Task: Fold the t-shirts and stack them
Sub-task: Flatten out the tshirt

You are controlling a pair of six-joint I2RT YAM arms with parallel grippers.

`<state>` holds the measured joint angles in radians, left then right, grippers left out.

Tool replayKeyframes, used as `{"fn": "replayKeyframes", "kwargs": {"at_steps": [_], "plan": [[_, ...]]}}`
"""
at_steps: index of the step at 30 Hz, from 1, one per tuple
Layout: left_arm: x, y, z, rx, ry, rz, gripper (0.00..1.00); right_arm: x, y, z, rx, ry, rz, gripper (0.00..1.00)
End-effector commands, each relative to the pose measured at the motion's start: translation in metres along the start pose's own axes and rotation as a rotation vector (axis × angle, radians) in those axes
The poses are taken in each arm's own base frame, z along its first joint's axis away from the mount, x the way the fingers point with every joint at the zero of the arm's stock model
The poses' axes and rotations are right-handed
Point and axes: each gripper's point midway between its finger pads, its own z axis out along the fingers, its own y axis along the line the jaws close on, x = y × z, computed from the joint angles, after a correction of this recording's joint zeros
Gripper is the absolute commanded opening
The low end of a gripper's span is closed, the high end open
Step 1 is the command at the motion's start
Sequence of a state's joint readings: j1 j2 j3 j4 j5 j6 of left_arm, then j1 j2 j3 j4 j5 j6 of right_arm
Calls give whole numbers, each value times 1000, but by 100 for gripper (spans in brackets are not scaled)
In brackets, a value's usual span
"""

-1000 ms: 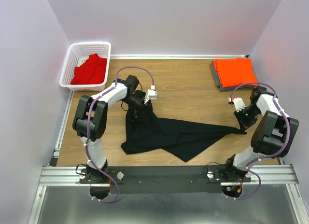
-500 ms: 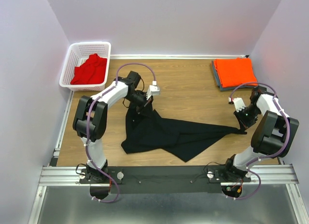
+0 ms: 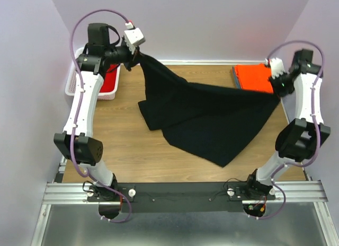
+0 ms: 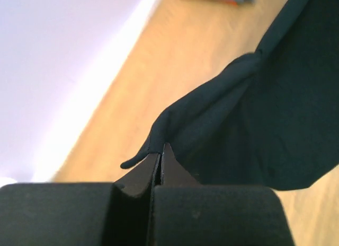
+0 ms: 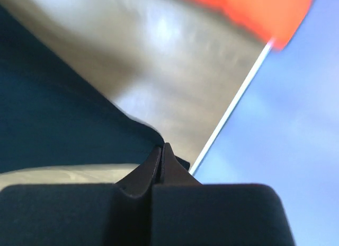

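A: Cloth first: where is the large black t-shirt (image 3: pixel 212 116) of soft fabric?

B: Up in the air over the middle of the brown wooden surface (image 3: pixel 132 150), stretched between the two arms. Its top edge runs from a little left of centre to far right, and the rest hangs in loose folds toward the near side.

A: Does it reach the wood?

B: I cannot tell. The lowest point hangs a little right of centre.

A: Who holds it?

B: Both. The left jaws are pressed together on a thin corner of it, high up a little left of centre. In the left wrist view the black t-shirt (image 4: pixel 254 97) tapers to a point pinched between the tips. The right jaws are pinching the opposite corner at the far right in the same way, at the end of the raised white right arm (image 3: pixel 306 100).

A: And the other shirts?

B: The bright orange t-shirt (image 3: pixel 253 79) lies folded flat on a grey layer (image 3: pixel 234 80) in the far right corner of the surface, with the black cloth covering its near edge. The red t-shirt (image 3: pixel 108 82) lies crumpled in the white plastic mesh basket (image 3: pixel 106 96) in the far left corner, partly behind the white left arm (image 3: pixel 85 97)
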<state>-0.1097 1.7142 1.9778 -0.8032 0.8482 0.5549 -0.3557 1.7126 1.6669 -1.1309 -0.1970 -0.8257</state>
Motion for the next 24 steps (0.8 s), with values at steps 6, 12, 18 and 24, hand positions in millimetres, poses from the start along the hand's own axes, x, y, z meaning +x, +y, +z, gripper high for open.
{"fn": "replayKeyframes", "kwargs": {"at_steps": [6,12,18,24], "plan": [[-114,81,-103,-502,-291,100,0,-144,-43,-69,264,-229,-26,1],[-191,71,-179,-674,-486,294,0,-188,-81,-164,553,-487,38,1],[-237,3,-249,-837,-653,466,0,-190,-64,-288,745,-787,76,1],[-267,-94,-338,-1055,-815,632,0,-170,-35,-386,879,-1000,95,0]]}}
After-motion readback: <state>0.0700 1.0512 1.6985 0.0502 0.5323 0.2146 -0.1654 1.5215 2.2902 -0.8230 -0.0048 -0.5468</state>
